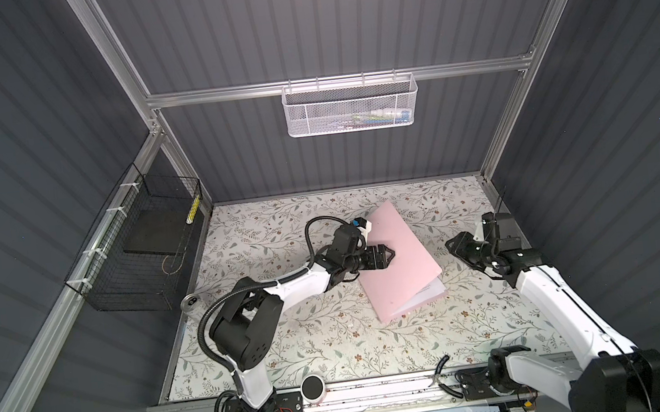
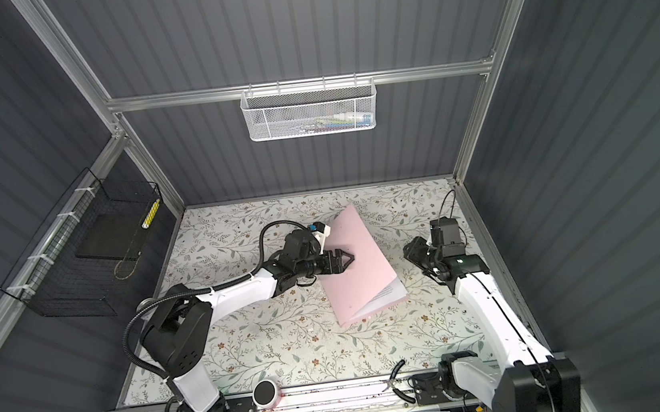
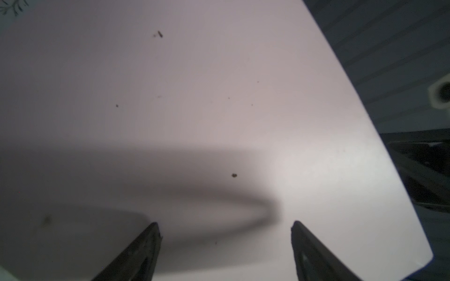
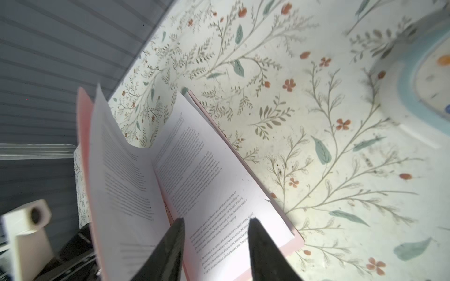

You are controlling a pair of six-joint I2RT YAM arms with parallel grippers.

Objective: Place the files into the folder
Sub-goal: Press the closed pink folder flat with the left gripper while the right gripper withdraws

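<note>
— In the top views, where is the folder?
— In both top views it lies near the middle of the bench, the files inside, its cover half raised. My left pincer is over the cover; my right pincer stands apart beside it.
— And the wrist views?
— Left: jaws wide, holding nothing. Right: jaws apart, empty, the files before them.

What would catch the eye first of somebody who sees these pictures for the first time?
The pale pink folder lies slanted in the middle of the flowered table, its cover half raised, and at the near corner the white printed files show inside. The left gripper is above the cover with jaws open; the right gripper is to the folder's right, apart from it.
</note>
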